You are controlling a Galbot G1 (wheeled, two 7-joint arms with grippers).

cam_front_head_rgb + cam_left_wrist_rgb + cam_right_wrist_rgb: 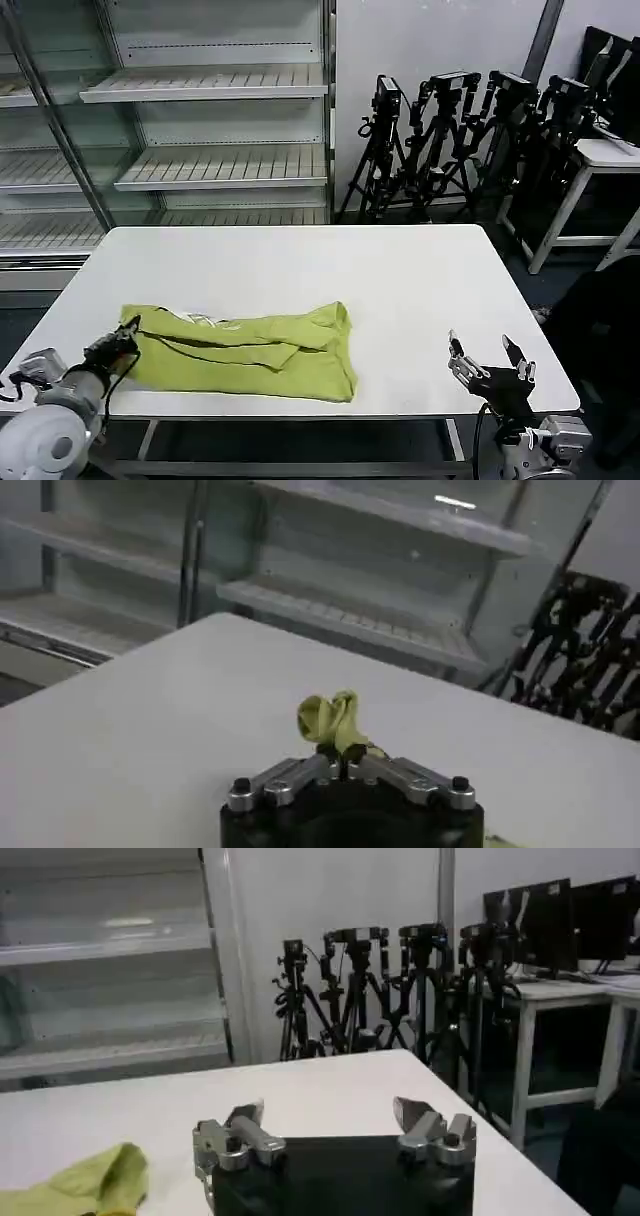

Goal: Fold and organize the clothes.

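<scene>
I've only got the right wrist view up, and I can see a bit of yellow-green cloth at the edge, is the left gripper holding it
Observer: Yes. The left gripper is shut on the left end of the lime short-sleeved T-shirt; its wrist view shows a pinch of fabric bunched between the fingers.
Operator: How is the shirt lying?
Observer: Partly folded into a long band across the near part of the white table, wrinkled and uneven.
Operator: And my gripper relative to it?
Observer: The right gripper is open at the table's near right edge, apart from the shirt.
</scene>
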